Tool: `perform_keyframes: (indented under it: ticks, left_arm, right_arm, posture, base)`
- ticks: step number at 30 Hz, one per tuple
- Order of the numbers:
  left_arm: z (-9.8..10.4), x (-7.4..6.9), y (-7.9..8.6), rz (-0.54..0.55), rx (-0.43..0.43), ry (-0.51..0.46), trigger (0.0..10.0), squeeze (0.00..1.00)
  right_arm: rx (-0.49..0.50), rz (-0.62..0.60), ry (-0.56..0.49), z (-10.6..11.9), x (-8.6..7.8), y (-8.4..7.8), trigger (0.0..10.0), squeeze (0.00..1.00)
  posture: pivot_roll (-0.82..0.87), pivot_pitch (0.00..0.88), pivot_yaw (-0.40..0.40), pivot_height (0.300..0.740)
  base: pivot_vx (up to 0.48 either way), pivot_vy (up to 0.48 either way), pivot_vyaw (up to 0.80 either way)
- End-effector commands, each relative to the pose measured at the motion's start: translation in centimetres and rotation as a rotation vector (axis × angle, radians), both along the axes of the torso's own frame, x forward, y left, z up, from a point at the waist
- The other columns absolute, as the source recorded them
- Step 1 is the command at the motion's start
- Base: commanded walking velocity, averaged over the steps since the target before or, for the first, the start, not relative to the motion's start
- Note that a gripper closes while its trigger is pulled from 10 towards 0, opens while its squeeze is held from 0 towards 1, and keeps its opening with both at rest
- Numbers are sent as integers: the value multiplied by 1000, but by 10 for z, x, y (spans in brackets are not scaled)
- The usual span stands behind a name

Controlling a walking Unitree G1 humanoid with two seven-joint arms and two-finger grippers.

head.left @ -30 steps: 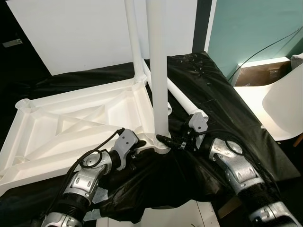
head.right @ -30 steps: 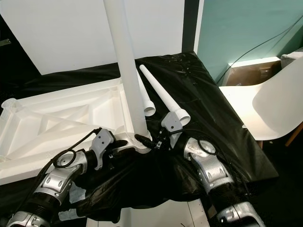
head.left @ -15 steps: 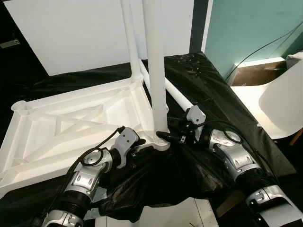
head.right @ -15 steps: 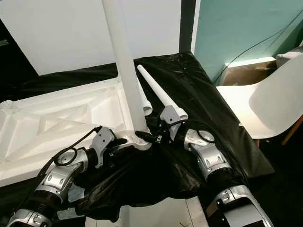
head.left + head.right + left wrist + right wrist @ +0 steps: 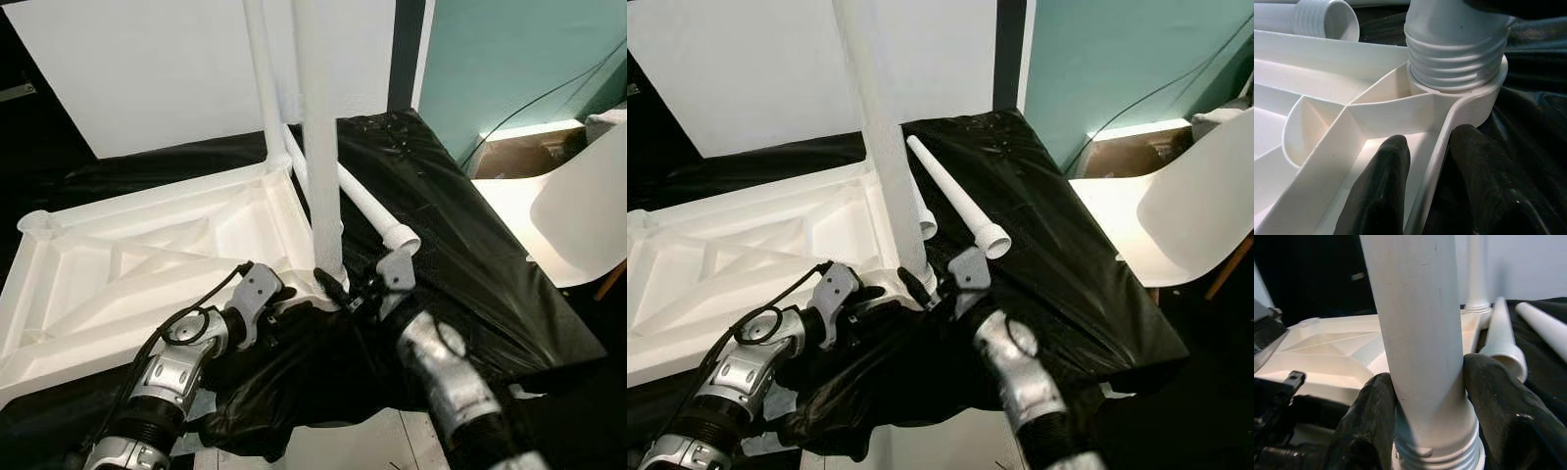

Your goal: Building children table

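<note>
Fingers (image 5: 1366,431) of right gripper (image 5: 1430,426) clamp upright leg (image 5: 1420,333); left gripper (image 5: 1422,181) seemingly pinches tabletop rim (image 5: 1435,166); loose legs (image 5: 950,191) beside.

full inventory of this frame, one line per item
tabletop: 1, white, upside down on the black sheet
upright legs: 2, white, near corner socket, far corner
loose legs: 2, white, lying on the sheet, and
black sheet: 1, covers the work surface
chair: 1, white, robot's right
left gripper: fingers astride the tabletop rim beside the socket
right gripper: shut on the near leg's base
</note>
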State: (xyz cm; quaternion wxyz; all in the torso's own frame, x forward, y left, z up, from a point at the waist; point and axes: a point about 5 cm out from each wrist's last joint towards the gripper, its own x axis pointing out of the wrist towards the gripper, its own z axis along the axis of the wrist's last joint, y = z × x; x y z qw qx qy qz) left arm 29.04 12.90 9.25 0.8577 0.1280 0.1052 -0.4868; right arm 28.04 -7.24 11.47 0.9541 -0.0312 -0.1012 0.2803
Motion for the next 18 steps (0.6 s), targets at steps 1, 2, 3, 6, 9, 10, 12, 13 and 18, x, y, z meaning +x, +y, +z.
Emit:
perform_keyframes:
  ticks: [1, 2, 3, 6, 9, 10, 12, 13, 18]
  left_arm:
    - [-17, -11, 3, -19, 36, 82, 10000, 0]
    - [-17, -11, 3, -19, 36, 82, 10000, 0]
    - [-18, -11, 4, -18, 36, 82, 10000, 0]
    - [-18, -12, 5, -16, 38, 83, 10000, 0]
    - [-18, -12, 5, -14, 38, 84, 10000, 0]
    - [-18, -12, 5, -13, 38, 84, 10000, 0]
    - [-18, -11, 5, -12, 37, 84, 10000, 0]
    - [-18, -11, 5, -12, 37, 84, 10000, 0]
    - [-18, -10, 2, -16, 34, 82, 10000, 0]
  right_arm:
    - [12, -163, 36, -5, 9, -19, 0, 0]
    - [12, -163, 36, -5, 9, -19, 0, 0]
    - [17, -185, 34, -4, 11, -21, 0, 0]
    - [18, -190, 33, -2, 13, -19, 0, 0]
    - [5, -159, 39, -2, 13, -14, 8314, 0]
    - [-1, -155, 36, -2, 13, -13, 10000, 412]
    - [-1, -114, 41, -1, 13, -11, 10000, 1000]
    - [-1, -114, 41, -1, 13, -11, 10000, 1000]
    - [-43, 61, 26, 6, 20, -14, 10000, 0]
  posture:
    - [-15, 0, 72, 740]
    - [-15, 0, 72, 740]
    - [-12, 0, 71, 740]
    - [-12, 0, 72, 740]
    - [-14, 0, 72, 740]
    - [-15, 0, 72, 740]
    - [-22, 0, 73, 740]
    - [-22, 0, 73, 740]
    - [-34, 0, 72, 740]
  base:
    - [0, 0, 0]
    - [0, 0, 0]
    - [0, 0, 0]
    - [0, 0, 0]
    - [0, 0, 0]
    - [0, 0, 0]
    - [0, 0, 0]
    - [0, 0, 0]
    - [0, 0, 0]
